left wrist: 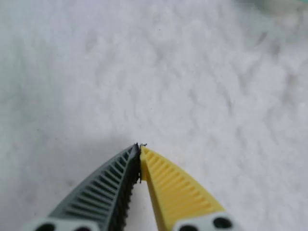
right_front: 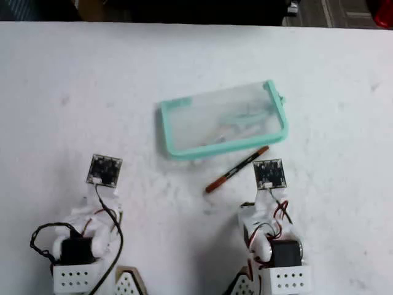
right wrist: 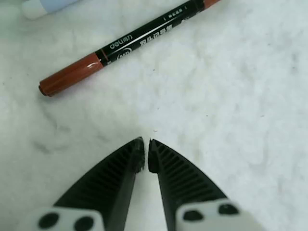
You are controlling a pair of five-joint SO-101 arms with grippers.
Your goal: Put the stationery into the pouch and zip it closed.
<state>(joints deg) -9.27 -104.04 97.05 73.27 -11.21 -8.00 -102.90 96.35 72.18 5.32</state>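
Pen (right wrist: 127, 44), judged light, stiff and prone to roll, is best taken mid-barrel; pouch (right_front: 166, 129) looks soft; left gripper (left wrist: 139, 147) and right gripper (right wrist: 146, 142) have jaws together, holding nothing.

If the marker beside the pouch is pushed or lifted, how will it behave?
The marker looks round, so a sideways push would probably roll it on the table. It seems rigid and light, likely easy to lift. Its smooth barrel may slip if gripped near one end.
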